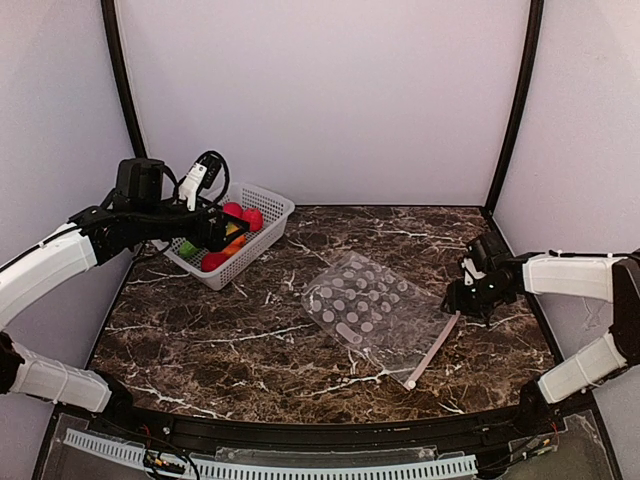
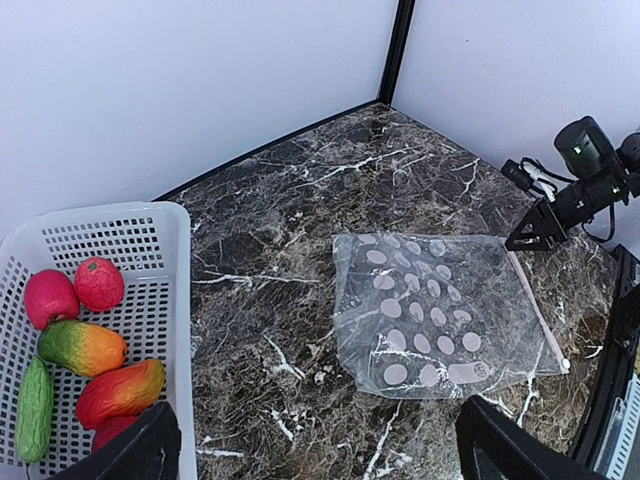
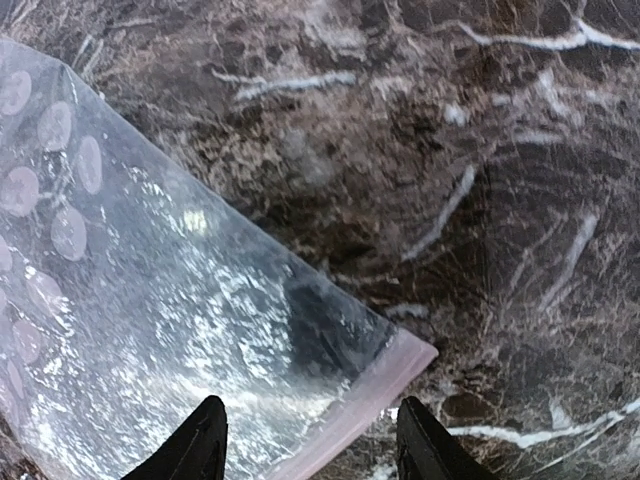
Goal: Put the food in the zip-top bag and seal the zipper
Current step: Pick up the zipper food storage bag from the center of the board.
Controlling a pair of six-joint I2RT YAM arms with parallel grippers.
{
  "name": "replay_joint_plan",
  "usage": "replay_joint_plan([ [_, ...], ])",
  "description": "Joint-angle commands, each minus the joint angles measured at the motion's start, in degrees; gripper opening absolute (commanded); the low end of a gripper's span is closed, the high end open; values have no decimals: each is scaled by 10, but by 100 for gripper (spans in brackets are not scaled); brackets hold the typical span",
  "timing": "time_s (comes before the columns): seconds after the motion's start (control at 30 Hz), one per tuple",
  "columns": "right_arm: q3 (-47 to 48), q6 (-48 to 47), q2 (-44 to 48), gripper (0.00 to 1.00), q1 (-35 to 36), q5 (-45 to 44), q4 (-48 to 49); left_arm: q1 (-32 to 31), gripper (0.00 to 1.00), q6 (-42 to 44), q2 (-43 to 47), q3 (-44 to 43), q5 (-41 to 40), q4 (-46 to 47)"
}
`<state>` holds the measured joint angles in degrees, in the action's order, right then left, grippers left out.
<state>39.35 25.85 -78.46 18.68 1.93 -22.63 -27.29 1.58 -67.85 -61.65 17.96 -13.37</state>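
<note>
Nothing bagged yet: the food (image 2: 85, 345) sits in the basket (image 2: 110, 225) below my released left fingers (image 2: 140, 448), the zip-top bag (image 1: 365, 300) lies flat on the surface (image 1: 200, 340), and my right fingers (image 3: 205, 442) are spread astride its zipper (image 3: 372, 393).

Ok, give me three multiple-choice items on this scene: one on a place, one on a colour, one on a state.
1. The food lies: A) in the basket; B) in the bag; C) beside the bag.
2. The zipper is: A) blue; B) pink; C) green.
3. The left claw is: A) shut on a fruit; B) open and empty; C) shut on the bag.
Answers: 1 A, every piece sits inside the white basket. 2 B, a pink strip runs along the bag's edge. 3 B, it stands wide open above the basket with nothing in it.
</note>
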Motion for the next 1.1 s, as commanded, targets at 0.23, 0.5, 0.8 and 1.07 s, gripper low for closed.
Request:
replay_joint_plan([
  [0.23, 98, -122, -109, 47, -38, 69, 30, -1, 97, 4, 4, 5, 10, 0],
  [0.5, 127, -166, -150, 45, -40, 130, 30, -2, 97, -1, -4, 6, 16, 2],
  [0.8, 132, -187, -168, 46, -40, 115, 26, -2, 97, -1, -10, 4, 20, 0],
  [1.07, 149, -199, -194, 48, -40, 126, 26, -2, 97, -2, -10, 3, 16, -3],
])
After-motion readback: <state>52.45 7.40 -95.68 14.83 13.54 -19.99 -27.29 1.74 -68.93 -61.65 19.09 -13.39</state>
